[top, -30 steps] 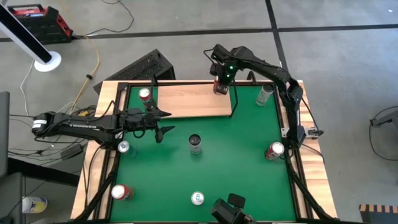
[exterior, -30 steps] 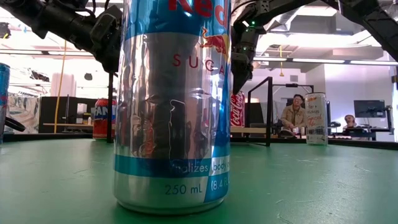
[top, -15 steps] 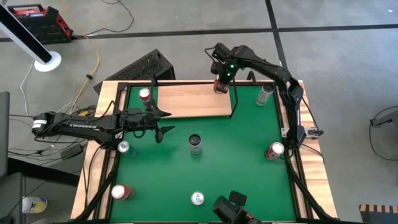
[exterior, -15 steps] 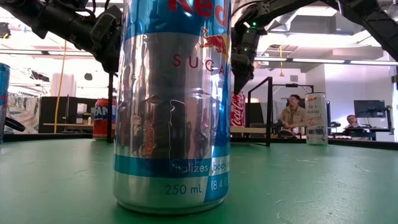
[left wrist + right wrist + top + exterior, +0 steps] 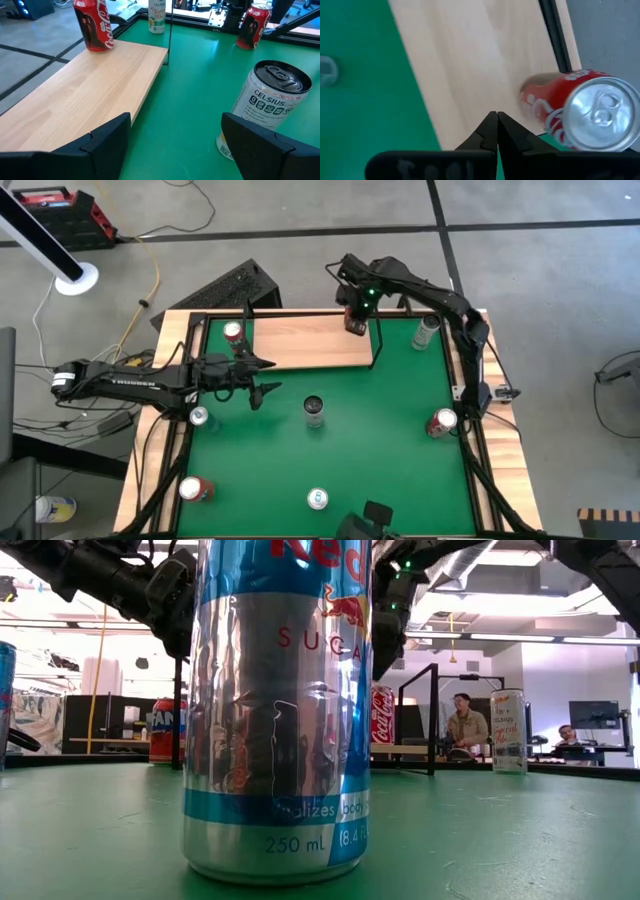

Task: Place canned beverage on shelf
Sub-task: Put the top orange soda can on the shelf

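From above, the right gripper [image 5: 352,308] hovered over a red Coca-Cola can [image 5: 353,324] standing at the far right corner of the shelf [image 5: 300,345]. Only its wrist view showed its fingertips [image 5: 494,131] pressed together, holding nothing, the can beside them. The left gripper [image 5: 262,377] gaped empty by the shelf's near edge.

The shelf [image 5: 305,340] is raised above the green mat [image 5: 380,440], bearing one can; seven more stand on the mat.
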`<move>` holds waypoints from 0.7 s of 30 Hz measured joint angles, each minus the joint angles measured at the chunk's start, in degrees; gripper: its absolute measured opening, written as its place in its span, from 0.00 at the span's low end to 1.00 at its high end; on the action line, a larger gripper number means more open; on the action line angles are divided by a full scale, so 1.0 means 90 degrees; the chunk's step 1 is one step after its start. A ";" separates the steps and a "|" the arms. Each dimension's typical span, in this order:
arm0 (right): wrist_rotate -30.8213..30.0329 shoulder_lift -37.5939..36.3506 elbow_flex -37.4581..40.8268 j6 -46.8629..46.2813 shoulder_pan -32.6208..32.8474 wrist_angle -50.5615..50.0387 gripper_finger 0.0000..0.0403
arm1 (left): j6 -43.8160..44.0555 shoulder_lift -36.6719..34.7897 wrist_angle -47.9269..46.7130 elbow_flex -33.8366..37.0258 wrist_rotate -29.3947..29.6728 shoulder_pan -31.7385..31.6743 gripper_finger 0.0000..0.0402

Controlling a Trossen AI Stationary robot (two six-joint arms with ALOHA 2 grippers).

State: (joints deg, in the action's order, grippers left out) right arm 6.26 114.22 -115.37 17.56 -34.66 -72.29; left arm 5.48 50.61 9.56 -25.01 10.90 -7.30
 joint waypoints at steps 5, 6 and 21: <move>0.0106 -0.0522 0.0000 -0.0321 0.0422 -0.0139 0.04 | -0.0202 0.0000 -0.0465 -0.0663 -0.0187 0.0001 0.74; 0.0184 -0.0664 0.0000 -0.0385 0.0524 -0.0165 0.04 | -0.0268 -0.0002 -0.0819 -0.0887 -0.0205 0.0005 0.74; 0.0302 -0.2343 -0.0002 -0.0841 0.2461 -0.0124 0.05 | 0.1541 -0.0002 -0.8537 -0.4371 -0.0668 0.0617 0.74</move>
State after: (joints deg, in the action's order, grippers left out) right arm 8.97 93.14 -115.39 9.99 -12.52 -73.41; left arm 19.34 50.59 -67.27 -64.35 4.88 -1.74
